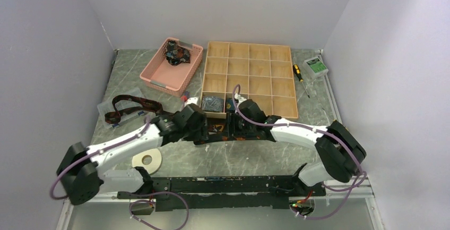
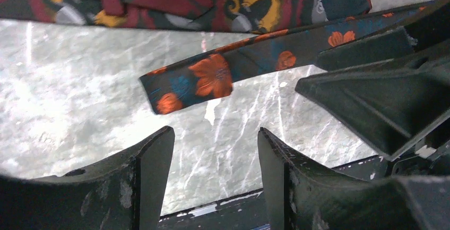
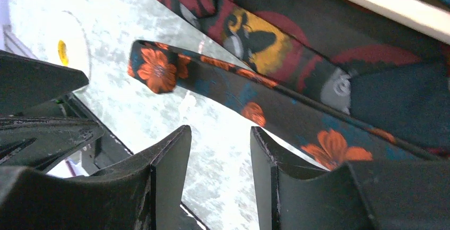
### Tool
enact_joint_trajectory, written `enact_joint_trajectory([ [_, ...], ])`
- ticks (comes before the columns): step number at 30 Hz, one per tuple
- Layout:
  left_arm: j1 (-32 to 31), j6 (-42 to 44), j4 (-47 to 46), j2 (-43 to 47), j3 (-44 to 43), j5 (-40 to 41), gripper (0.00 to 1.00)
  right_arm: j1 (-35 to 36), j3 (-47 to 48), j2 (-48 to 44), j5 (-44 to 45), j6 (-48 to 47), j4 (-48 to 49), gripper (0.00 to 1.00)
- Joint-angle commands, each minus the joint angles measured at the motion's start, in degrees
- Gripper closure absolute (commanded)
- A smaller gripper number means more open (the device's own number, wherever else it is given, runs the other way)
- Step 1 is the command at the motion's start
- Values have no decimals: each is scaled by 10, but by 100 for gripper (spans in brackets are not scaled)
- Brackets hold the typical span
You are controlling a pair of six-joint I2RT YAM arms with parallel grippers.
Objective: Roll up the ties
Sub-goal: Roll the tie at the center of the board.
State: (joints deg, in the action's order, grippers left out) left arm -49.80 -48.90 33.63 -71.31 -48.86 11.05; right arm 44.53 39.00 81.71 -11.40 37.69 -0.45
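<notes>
A navy tie with orange flowers [image 2: 212, 76] [image 3: 254, 108] lies flat on the marble table, its narrow blunt end free. Beside it lies a dark maroon tie with red and yellow print [image 2: 212, 1] [image 3: 265, 39]. My left gripper [image 2: 215, 145] [image 1: 204, 131] hovers open just short of the navy tie's end, nothing between its fingers. My right gripper [image 3: 220, 139] [image 1: 231, 129] is open too, over bare table beside the navy tie, holding nothing. Both grippers meet mid-table, facing each other. The rest of the maroon tie [image 1: 130, 108] lies loose at the left.
A white tape ring [image 1: 147, 160] lies near the left arm. A pink basket [image 1: 159, 76] with a dark bundle stands at the back. Right of it is a wooden compartment box [image 1: 286, 117], then a screwdriver [image 1: 300, 73] and a small green packet [image 1: 316, 66].
</notes>
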Motion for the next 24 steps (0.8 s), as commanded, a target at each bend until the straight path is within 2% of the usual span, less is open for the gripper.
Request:
enact_joint_trajectory([
  [1, 32, -38, -44, 90, 71, 6, 35, 12, 62, 31, -44, 16, 49, 50],
  [6, 128, -60, -139, 214, 191, -63, 34, 31, 128, 103, -64, 22, 33, 50],
  [10, 178, -68, -197, 264, 244, -113, 33, 37, 158, 140, -55, 17, 18, 51],
  [16, 223, -81, -256, 255, 283, -177, 33, 40, 180, 176, -59, 14, 15, 58],
  [24, 251, -81, -308, 204, 305, -218, 33, 41, 166, 189, -43, 4, 7, 74],
])
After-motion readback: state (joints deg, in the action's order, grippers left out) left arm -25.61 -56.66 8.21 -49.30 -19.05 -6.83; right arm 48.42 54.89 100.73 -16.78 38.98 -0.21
